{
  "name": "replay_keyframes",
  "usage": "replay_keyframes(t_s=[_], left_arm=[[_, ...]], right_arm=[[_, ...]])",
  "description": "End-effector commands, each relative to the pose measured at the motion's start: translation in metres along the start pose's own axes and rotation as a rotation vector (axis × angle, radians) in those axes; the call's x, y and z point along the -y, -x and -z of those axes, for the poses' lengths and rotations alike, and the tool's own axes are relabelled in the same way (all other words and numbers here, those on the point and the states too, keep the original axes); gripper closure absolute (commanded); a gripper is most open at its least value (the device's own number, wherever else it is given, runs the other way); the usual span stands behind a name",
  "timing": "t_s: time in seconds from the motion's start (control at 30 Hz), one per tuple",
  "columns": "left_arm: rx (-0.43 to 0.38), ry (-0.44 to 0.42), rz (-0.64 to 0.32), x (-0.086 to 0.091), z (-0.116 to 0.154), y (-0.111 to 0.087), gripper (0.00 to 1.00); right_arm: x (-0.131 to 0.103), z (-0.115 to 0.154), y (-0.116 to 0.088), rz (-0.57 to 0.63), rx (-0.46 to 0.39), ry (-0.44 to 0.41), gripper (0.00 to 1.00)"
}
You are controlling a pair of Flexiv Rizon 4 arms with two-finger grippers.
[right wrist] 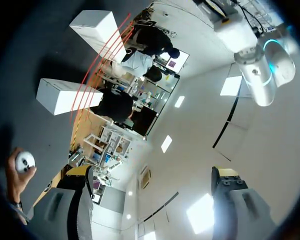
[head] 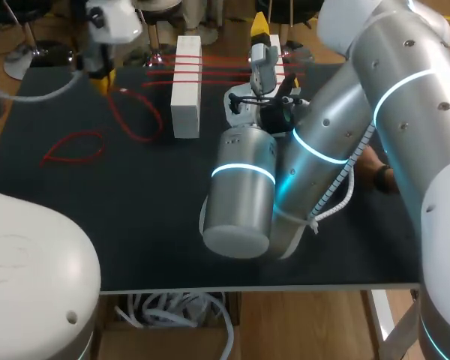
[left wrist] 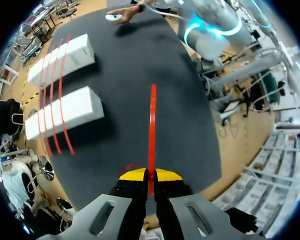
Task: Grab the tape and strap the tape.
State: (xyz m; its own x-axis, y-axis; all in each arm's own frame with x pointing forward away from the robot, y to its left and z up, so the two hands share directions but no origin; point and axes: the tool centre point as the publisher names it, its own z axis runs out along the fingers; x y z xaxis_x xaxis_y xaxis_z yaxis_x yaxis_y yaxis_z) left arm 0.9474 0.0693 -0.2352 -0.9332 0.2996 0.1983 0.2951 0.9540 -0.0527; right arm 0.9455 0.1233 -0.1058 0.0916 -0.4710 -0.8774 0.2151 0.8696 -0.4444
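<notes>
Red tape runs straight ahead from my left gripper, which is shut on its end above the black table. In the head view that gripper hangs at the far left, with the tape trailing from it in loose loops over the table. More strands of tape stretch across two white blocks, the right-hand one mostly hidden behind my right gripper. That gripper stands wide open and empty; the blocks and the strands lie off to its side.
A person's hand rests on the table at the right, behind my right arm, and holds a small white round thing. A separate red loop lies at the table's left. The table ends close in front.
</notes>
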Motion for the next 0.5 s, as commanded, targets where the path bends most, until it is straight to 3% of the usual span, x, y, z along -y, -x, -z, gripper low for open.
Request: replay_keyframes(t_s=[0.03,0.13,0.17,0.2,0.23,0.5], left_arm=[[0.066,-0.027,-0.004,-0.035,-0.011,-0.015,1.0],[0.077,-0.021,-0.021,-0.049,-0.014,-0.016,1.0],[0.057,-0.044,-0.035,-0.053,-0.015,-0.015,0.71],[0.06,-0.046,-0.041,-0.055,-0.017,-0.014,0.51],[0.086,-0.047,-0.044,-0.056,-0.018,-0.013,0.01],[0.102,-0.041,-0.077,-0.055,-0.011,-0.006,0.0]], right_arm=[[0.002,-0.001,0.003,0.003,-0.005,0.006,0.0],[0.002,-0.001,0.003,0.003,-0.005,0.006,0.0],[0.002,-0.001,0.003,0.003,-0.005,0.006,0.0],[0.002,-0.001,0.003,0.003,-0.005,0.006,0.0],[0.002,-0.001,0.003,0.003,-0.005,0.006,0.0],[0.002,-0.001,0.003,0.003,-0.005,0.006,0.0]])
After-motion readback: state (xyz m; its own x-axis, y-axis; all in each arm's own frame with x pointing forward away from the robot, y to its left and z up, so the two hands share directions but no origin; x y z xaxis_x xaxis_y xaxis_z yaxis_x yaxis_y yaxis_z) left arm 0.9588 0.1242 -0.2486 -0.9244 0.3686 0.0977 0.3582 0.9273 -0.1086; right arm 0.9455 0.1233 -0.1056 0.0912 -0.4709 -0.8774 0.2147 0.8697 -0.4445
